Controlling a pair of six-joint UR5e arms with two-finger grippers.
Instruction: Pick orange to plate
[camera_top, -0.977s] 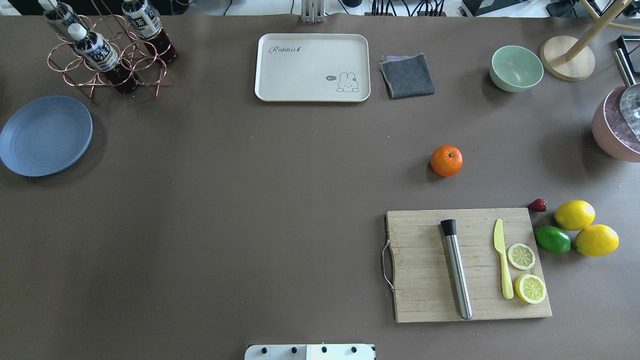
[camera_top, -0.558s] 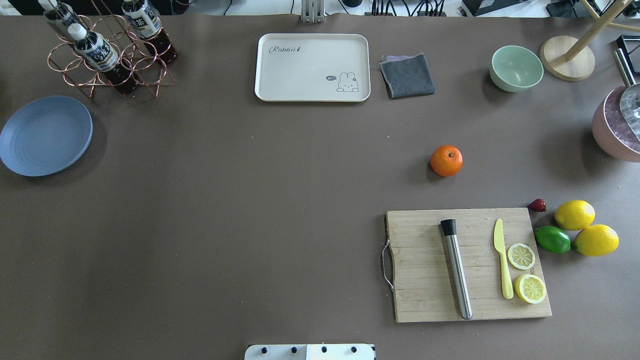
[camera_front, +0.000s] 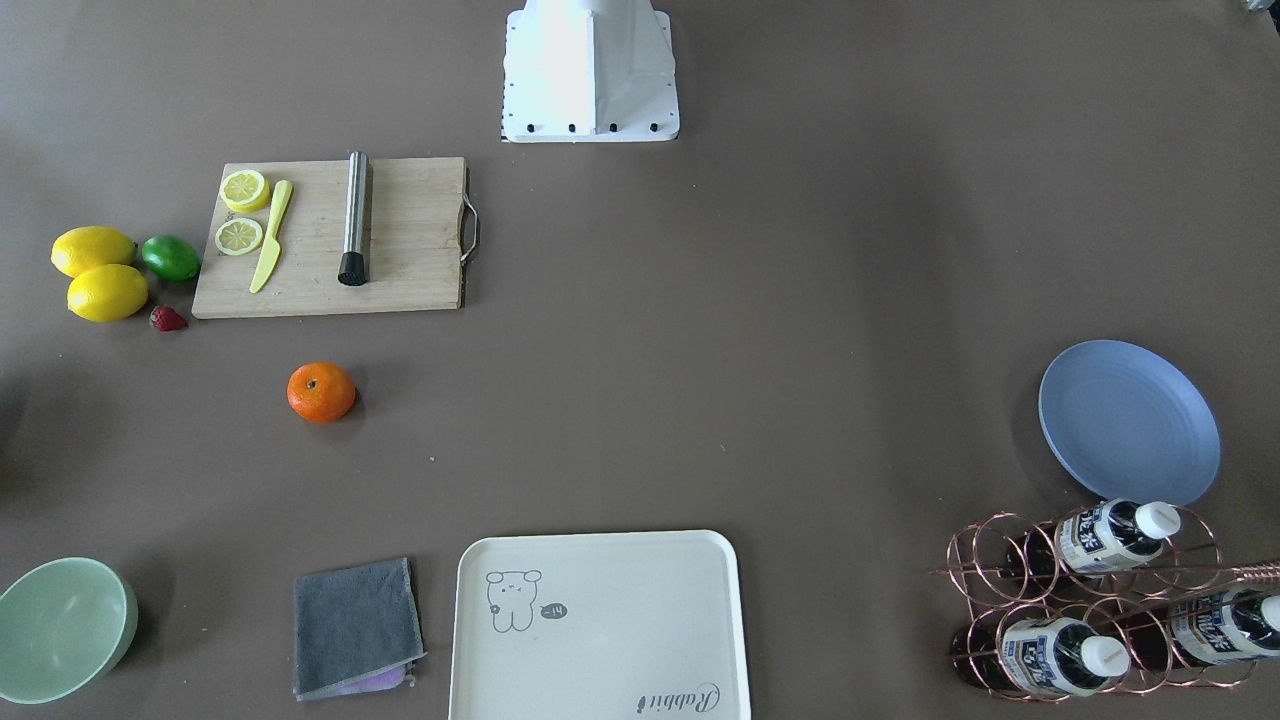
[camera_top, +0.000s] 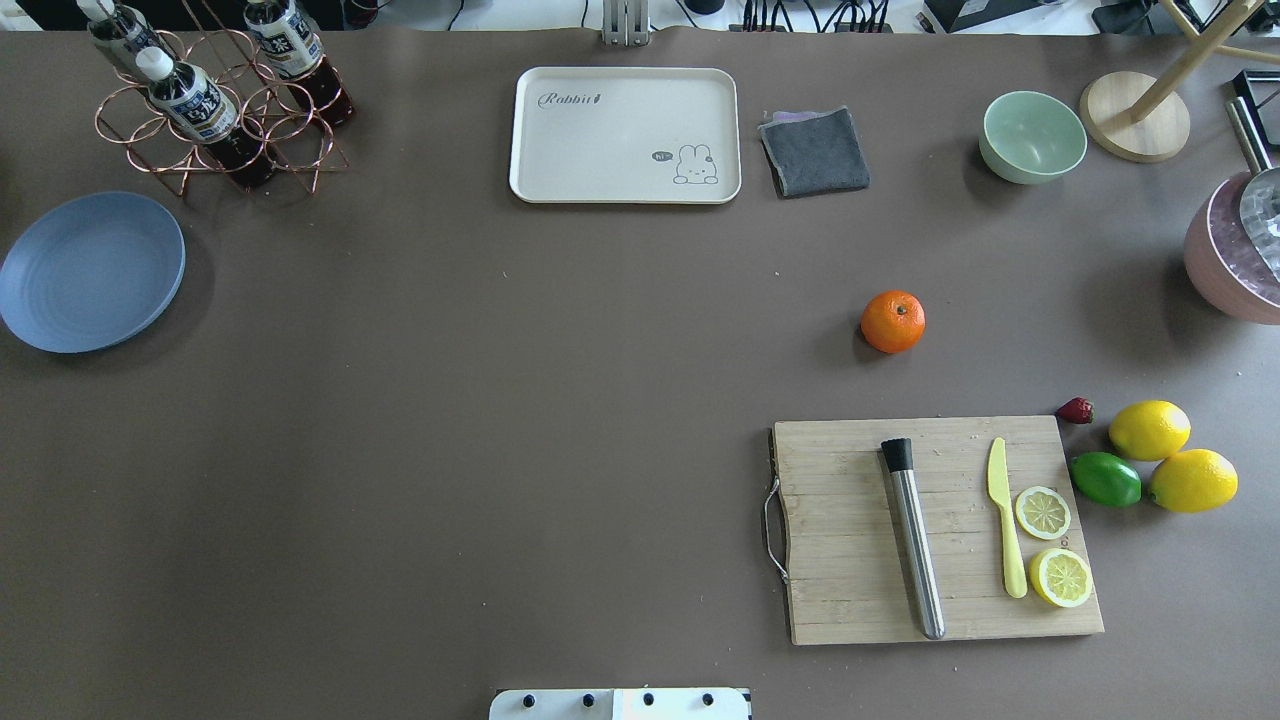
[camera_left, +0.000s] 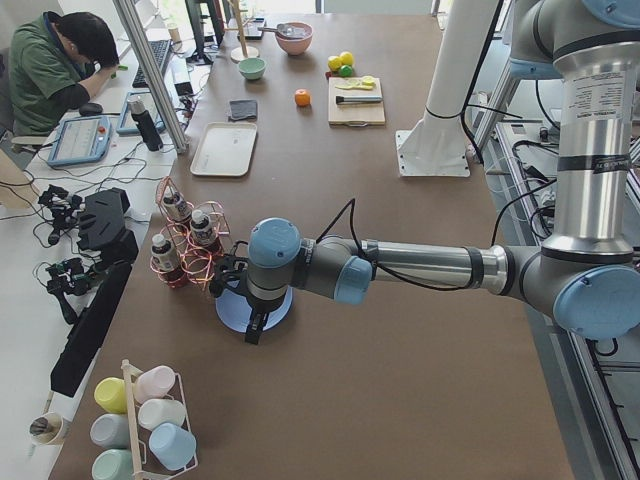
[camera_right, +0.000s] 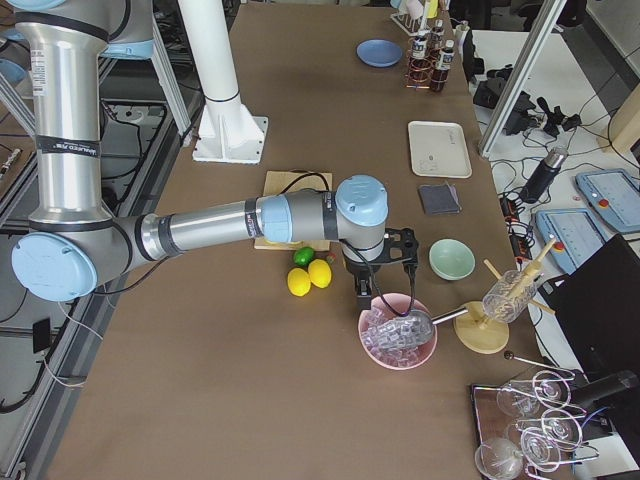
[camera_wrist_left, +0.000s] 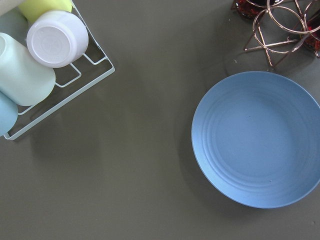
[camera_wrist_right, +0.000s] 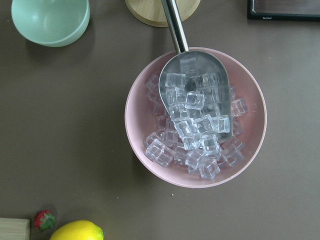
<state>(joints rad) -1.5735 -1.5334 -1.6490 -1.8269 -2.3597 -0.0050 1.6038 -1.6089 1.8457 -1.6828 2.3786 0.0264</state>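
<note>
Fruit for the task: one small, round, bright-orange orange (camera_top: 892, 321) with dimpled skin and a dark stem dot. It rests alone on the matte brown bench (camera_top: 500, 400), near the far edge of the board and touching nothing. One flat, round, periwinkle-blue plate (camera_top: 90, 270) with faint concentric rings lies at the robot's left end of the bench, well apart from the orange.

The left tool (camera_left: 251, 333) hangs over the plate. The right tool (camera_right: 362, 292) hangs over a pink bowl (camera_wrist_right: 252, 100) that holds clear ice cubes (camera_wrist_right: 190, 130) and one steel scoop (camera_wrist_right: 195, 75). Each tool shows only in a side view, so it cannot be told whether its fingers are spread or pressed together.

One rectangular bamboo board (camera_top: 850, 540) with a wire handle carries:
- one steel cylinder with a black tip (camera_top: 915, 550)
- one yellow plastic knife (camera_top: 1005, 520)
- two lemon slices (camera_top: 1042, 512)

Just beside the board lie two whole yellow lemons (camera_top: 1149, 430), one green lime (camera_top: 1105, 479) and one red strawberry (camera_top: 1075, 410).

Along the far side stand:
- one cream rectangular tray (camera_top: 600, 140) with a printed drawing
- one folded grey cloth (camera_top: 815, 152)
- one pale green bowl (camera_top: 1000, 155)
- one copper wire rack (camera_top: 200, 150) holding three bottles (camera_top: 190, 100)
</note>
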